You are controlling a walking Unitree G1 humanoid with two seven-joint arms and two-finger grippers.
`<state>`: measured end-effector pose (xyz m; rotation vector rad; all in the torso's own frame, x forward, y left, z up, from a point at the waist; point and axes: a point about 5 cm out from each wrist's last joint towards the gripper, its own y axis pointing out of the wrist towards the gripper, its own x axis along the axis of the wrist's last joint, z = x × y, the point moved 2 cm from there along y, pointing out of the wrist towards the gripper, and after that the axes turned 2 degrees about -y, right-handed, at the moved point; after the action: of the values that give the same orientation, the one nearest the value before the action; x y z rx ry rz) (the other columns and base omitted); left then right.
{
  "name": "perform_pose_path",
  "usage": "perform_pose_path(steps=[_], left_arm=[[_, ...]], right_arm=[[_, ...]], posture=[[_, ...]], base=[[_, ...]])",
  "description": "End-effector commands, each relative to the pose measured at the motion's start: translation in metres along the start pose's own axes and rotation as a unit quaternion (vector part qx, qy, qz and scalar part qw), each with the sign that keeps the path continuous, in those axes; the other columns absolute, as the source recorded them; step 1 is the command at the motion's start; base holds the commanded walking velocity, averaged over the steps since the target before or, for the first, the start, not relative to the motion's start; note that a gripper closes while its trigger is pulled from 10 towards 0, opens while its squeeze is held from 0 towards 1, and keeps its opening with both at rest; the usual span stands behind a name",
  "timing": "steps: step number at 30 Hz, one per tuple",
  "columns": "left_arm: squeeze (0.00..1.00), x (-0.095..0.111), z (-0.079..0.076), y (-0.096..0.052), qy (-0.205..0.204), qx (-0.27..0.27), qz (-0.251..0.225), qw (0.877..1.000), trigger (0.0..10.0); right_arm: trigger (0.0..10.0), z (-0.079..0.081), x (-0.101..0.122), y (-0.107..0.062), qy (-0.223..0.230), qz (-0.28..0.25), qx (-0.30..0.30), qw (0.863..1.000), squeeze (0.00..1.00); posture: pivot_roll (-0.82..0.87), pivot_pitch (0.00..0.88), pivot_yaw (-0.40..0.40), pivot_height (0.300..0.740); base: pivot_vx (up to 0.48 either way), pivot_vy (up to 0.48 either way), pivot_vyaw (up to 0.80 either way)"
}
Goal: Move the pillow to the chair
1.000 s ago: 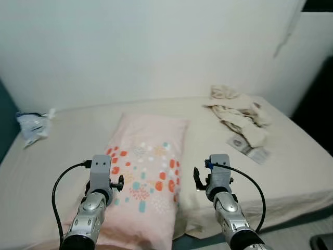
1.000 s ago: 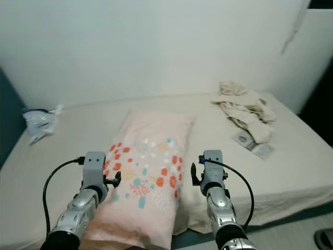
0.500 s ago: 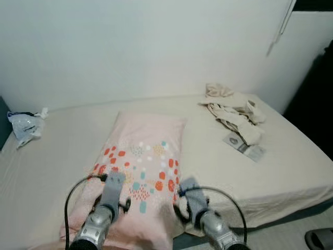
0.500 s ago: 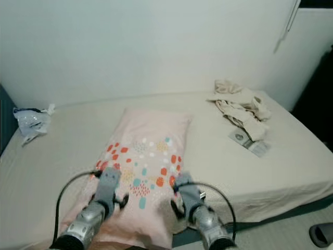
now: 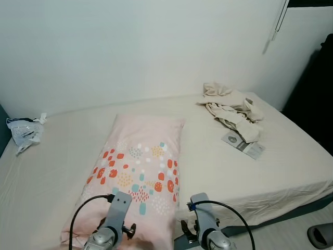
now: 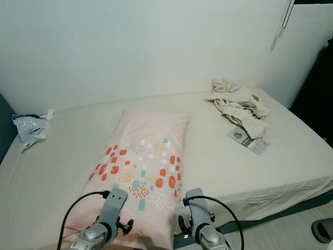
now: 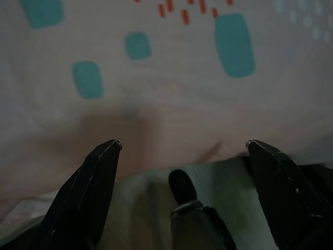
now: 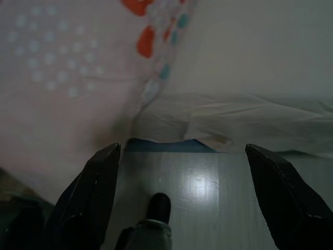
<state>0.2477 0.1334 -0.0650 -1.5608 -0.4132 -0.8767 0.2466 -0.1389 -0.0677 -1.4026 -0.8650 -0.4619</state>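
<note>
A pink pillow (image 5: 138, 166) with orange and teal dots lies lengthwise in the middle of the bed (image 5: 291, 166), its near end at the mattress edge. My left arm (image 5: 115, 221) is low over that near end. My left gripper (image 7: 183, 143) is open, its fingers spread wide just off the pillow's edge (image 7: 171, 94). My right arm (image 5: 202, 224) is beside the pillow's near right corner. My right gripper (image 8: 183, 148) is open above the pillow corner (image 8: 78, 99), the hanging sheet and the floor. Nothing is between either pair of fingers.
Crumpled beige clothes (image 5: 231, 107) and a flat printed packet (image 5: 243, 145) lie at the bed's far right. A plastic bag (image 5: 23, 133) sits at the far left by the white wall. A dark shoe (image 5: 320, 237) is on the floor at the right.
The camera has shifted, showing more of the bed. Both arms have dropped toward the pillow's near end and the mattress edge. Both grippers have stayed open.
</note>
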Motion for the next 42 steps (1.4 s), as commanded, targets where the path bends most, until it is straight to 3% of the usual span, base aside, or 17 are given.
perform_pose_path(steps=[1,15,23,27,31,35,40,42], left_arm=[[0.00,-0.007,0.002,-0.002,0.002,0.007,0.006,1.000,10.0],[0.00,-0.005,0.006,-0.001,-0.007,0.022,0.006,1.000,10.0],[0.00,0.001,0.006,-0.001,-0.007,0.024,-0.023,0.999,10.0],[0.00,0.011,0.008,0.000,-0.028,0.032,-0.043,0.998,10.0],[0.00,0.013,0.007,0.001,-0.035,0.031,-0.045,0.998,10.0],[0.00,0.011,0.005,0.001,-0.040,0.032,-0.043,0.998,10.0],[0.00,0.004,0.008,-0.001,-0.038,0.032,-0.026,0.998,10.0],[0.00,0.007,0.014,0.000,-0.052,0.046,-0.030,0.997,10.0]], right_arm=[[10.0,-0.001,-0.003,-0.001,0.010,0.000,-0.005,1.000,0.00],[10.0,-0.009,-0.001,-0.002,0.021,-0.008,-0.023,0.999,0.00],[10.0,-0.027,0.019,-0.006,0.107,-0.093,-0.069,0.987,0.00],[10.0,-0.032,0.023,-0.006,0.123,-0.103,-0.077,0.984,0.00],[10.0,-0.033,0.020,-0.006,0.114,-0.088,-0.081,0.986,0.00],[10.0,-0.025,0.017,-0.003,0.065,-0.066,-0.090,0.992,0.00],[10.0,0.004,-0.002,-0.002,0.044,-0.017,-0.051,0.998,0.00],[10.0,0.005,-0.004,-0.002,0.027,-0.008,-0.042,0.999,0.00]], posture=[[-0.06,0.000,-0.002,0.740],[-0.08,0.000,0.010,0.740],[-0.12,0.000,0.055,0.740],[-0.13,0.000,0.054,0.740],[-0.13,0.000,0.049,0.740],[-0.12,0.000,0.037,0.740],[-0.08,0.000,0.006,0.740],[-0.07,0.000,0.004,0.740]], base=[[0.000,0.000,0.00],[0.000,0.000,0.00],[0.000,0.000,0.00],[0.000,0.000,0.00],[0.000,0.000,0.00],[0.000,0.000,0.00],[0.000,0.000,0.00],[0.000,0.000,0.00]])
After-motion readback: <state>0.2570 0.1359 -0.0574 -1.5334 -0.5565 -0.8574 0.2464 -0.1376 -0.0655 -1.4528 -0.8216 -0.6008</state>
